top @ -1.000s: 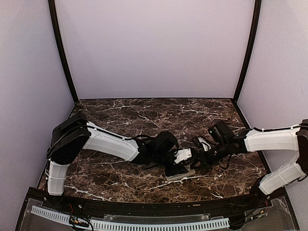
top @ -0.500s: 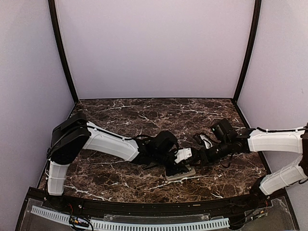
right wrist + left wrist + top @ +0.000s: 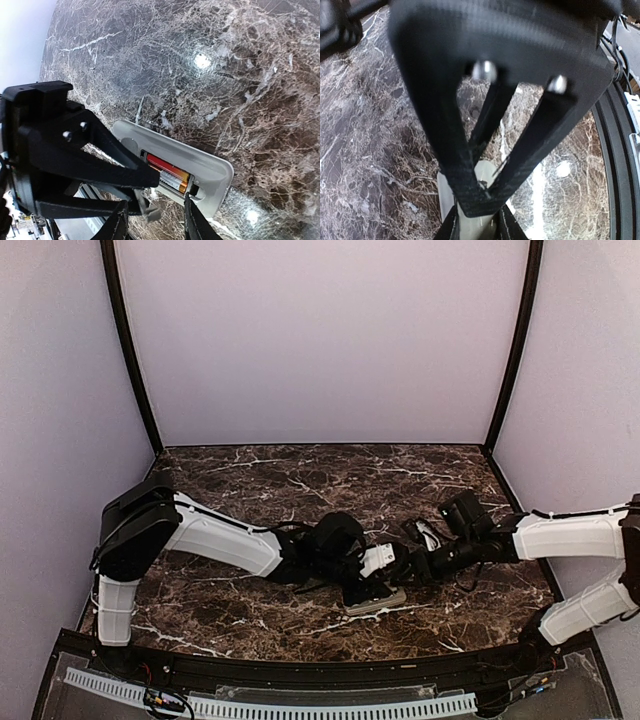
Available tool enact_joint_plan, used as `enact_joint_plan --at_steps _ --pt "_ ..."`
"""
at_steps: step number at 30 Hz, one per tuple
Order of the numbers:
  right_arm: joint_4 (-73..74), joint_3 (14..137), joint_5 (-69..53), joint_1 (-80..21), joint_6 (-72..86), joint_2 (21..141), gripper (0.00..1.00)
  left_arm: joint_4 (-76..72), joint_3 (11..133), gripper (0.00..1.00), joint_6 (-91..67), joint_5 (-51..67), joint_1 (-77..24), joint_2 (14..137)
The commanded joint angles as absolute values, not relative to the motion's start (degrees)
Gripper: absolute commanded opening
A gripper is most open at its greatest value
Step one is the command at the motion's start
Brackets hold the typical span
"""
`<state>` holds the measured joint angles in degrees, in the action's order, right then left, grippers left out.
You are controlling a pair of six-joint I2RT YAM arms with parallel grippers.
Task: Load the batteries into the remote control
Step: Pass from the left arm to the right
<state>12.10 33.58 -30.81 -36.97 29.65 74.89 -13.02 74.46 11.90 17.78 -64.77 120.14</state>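
The remote control (image 3: 378, 602) lies back-up on the marble table, light grey, with its battery bay open. Two batteries (image 3: 170, 176), red-orange and silver, lie side by side in the bay. My left gripper (image 3: 366, 582) holds the small grey battery cover above the remote; in the left wrist view the cover (image 3: 448, 200) sits between the two fingertips (image 3: 476, 231). My right gripper (image 3: 155, 222) is open just in front of the bay, one fingertip (image 3: 192, 210) near the bay's right end. A small grey piece (image 3: 149, 212) shows between the right fingers; I cannot tell what it is.
The dark marble table (image 3: 300, 480) is enclosed by pale walls with black corner posts (image 3: 130, 350). A black rail with a white strip (image 3: 300, 705) runs along the near edge. Both arms meet at the front centre, their fingers overlapping.
The right gripper drew back slightly to the right, then came in close to the remote again. The left arm rose a little. The remote stayed in place.
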Motion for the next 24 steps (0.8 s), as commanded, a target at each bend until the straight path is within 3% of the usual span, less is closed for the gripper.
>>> enact_joint_plan --at_steps 1,4,14,17,19,21,24 --pt "6.8 31.9 -33.6 -36.6 31.5 76.4 0.35 -15.5 73.0 0.21 10.0 19.1 -64.9 115.8" --pt "4.8 31.7 -34.8 -36.6 32.1 77.1 0.33 -16.3 72.6 0.21 9.6 19.8 -64.9 115.6" --pt "0.9 31.3 -39.1 -36.6 34.5 78.0 0.02 -16.4 72.4 0.21 9.9 19.9 -64.9 115.4" --pt "1.6 31.4 -39.5 -36.5 34.5 77.9 0.0 -16.1 72.3 0.23 10.1 19.5 -64.8 115.1" --pt "2.2 31.5 -39.9 -36.2 34.6 78.0 0.0 -15.2 72.1 0.36 10.4 19.3 -64.8 114.8" --pt "2.5 31.3 -40.6 -35.5 34.6 77.9 0.0 -14.4 71.4 0.6 10.6 19.4 -64.7 114.1" --pt "3.4 31.2 -40.7 -34.9 34.4 77.2 0.0 -12.4 68.9 0.72 11.2 18.8 -64.3 111.9"
